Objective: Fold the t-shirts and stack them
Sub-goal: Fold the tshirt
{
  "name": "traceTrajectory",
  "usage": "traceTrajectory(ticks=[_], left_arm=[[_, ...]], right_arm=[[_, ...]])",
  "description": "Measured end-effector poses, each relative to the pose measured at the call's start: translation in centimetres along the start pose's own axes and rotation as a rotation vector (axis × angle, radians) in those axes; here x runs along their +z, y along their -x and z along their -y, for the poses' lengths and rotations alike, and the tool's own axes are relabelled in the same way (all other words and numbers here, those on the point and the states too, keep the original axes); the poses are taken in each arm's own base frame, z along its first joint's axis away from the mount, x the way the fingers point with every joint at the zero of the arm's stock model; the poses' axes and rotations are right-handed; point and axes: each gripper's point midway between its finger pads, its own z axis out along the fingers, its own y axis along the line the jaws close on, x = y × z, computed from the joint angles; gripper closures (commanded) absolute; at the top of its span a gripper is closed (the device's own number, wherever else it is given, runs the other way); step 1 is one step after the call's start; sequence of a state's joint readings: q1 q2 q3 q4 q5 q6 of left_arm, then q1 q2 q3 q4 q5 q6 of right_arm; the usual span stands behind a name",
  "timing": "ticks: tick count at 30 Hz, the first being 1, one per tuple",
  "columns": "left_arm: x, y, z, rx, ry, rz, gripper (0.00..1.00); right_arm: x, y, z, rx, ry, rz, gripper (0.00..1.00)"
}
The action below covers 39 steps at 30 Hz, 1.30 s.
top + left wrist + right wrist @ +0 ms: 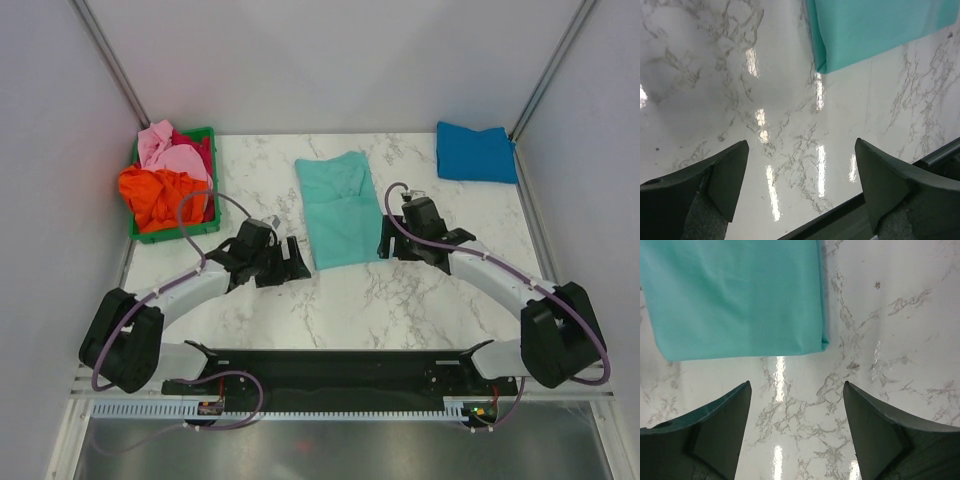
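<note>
A mint-teal t-shirt lies folded lengthwise in the middle of the marble table. Its near left corner shows in the left wrist view and its near edge in the right wrist view. A bright blue t-shirt lies folded at the far right corner. Orange, pink and red shirts are heaped in the green crate. My left gripper is open and empty, just left of the teal shirt's near corner. My right gripper is open and empty beside its near right corner.
The green plastic crate stands at the far left of the table. White walls with metal posts close in the back and sides. A black base rail runs along the near edge.
</note>
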<state>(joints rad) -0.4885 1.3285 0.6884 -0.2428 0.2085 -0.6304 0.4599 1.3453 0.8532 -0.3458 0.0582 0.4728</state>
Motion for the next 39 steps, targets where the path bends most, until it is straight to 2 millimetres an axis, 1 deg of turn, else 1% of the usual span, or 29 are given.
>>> traceTrajectory(ticks=[1, 3, 6, 7, 8, 9, 10, 11, 15, 16, 18, 19, 21, 22, 23, 29, 32, 33, 34, 35, 39], left_arm=[[0.2, -0.6, -0.2, -0.012, -0.002, -0.008, 0.1], [0.4, -1.4, -0.5, -0.038, 0.003, -0.02, 0.12], [0.7, -1.8, -0.6, -0.064, -0.001, -0.02, 0.14], [0.8, -1.9, -0.5, -0.068, -0.004, -0.018, 0.15], [0.8, -2.0, -0.5, -0.071, -0.007, -0.017, 0.15], [0.9, -2.0, -0.4, -0.071, -0.012, -0.015, 0.15], [0.9, -2.1, -0.3, -0.072, -0.015, -0.015, 0.15], [1.0, -2.2, -0.3, -0.074, -0.016, -0.015, 0.16], [1.0, -2.8, -0.6, -0.084, -0.014, -0.02, 0.18], [1.1, -2.9, -0.6, -0.087, -0.013, -0.019, 0.18], [1.1, -2.8, -0.7, -0.094, -0.011, -0.011, 0.19], [1.2, -2.8, -0.7, -0.097, -0.009, -0.007, 0.19], [1.3, -2.6, -0.8, -0.106, -0.005, 0.006, 0.19], [1.3, -2.4, -0.7, -0.109, -0.009, 0.015, 0.19], [1.4, -2.3, -0.7, -0.111, -0.01, 0.021, 0.19], [1.7, -0.8, 0.1, -0.113, -0.045, 0.086, 0.18], [2.6, -0.5, 0.1, -0.114, -0.046, 0.087, 0.19], [3.1, -0.7, -0.1, -0.118, -0.039, 0.079, 0.21], [3.5, -0.6, 0.0, -0.126, -0.047, 0.077, 0.27], [3.8, -0.1, 0.4, -0.126, -0.056, 0.089, 0.3], [5.0, 0.7, 0.8, -0.135, -0.077, 0.107, 0.35]], right_arm=[[0.4, -0.4, 0.4, -0.003, -0.009, -0.013, 0.21], [1.6, -1.4, 1.1, -0.005, -0.029, -0.044, 0.25], [3.8, -2.6, 2.7, 0.008, -0.066, -0.099, 0.3], [4.6, -3.0, 3.2, 0.015, -0.077, -0.117, 0.35], [5.3, -3.5, 3.7, 0.019, -0.086, -0.133, 0.37], [5.9, -3.5, 4.0, 0.023, -0.091, -0.135, 0.39], [6.2, -2.7, 3.7, 0.025, -0.076, -0.105, 0.43], [6.6, -2.4, 3.7, 0.026, -0.07, -0.094, 0.45], [7.8, -1.7, 2.8, 0.036, -0.013, -0.044, 0.56], [7.9, -1.6, 2.7, 0.037, -0.003, -0.032, 0.63], [8.2, -1.6, 2.5, 0.047, 0.013, -0.012, 0.68], [8.2, -1.6, 2.4, 0.052, 0.021, -0.004, 0.75], [8.3, -1.7, 2.2, 0.063, 0.036, 0.002, 0.83], [8.3, -1.9, 2.1, 0.069, 0.044, 0.003, 0.89], [8.3, -2.0, 2.0, 0.075, 0.053, 0.002, 0.92], [7.7, -3.2, 1.2, 0.116, 0.111, -0.013, 0.99], [7.2, -4.0, 0.5, 0.123, 0.14, -0.032, 1.0], [7.1, -4.3, 0.2, 0.122, 0.15, -0.039, 1.0], [7.0, -4.6, -0.1, 0.12, 0.159, -0.045, 1.0], [6.9, -4.8, -0.3, 0.118, 0.166, -0.051, 1.0], [6.5, -5.7, -1.2, 0.124, 0.199, -0.068, 1.0]])
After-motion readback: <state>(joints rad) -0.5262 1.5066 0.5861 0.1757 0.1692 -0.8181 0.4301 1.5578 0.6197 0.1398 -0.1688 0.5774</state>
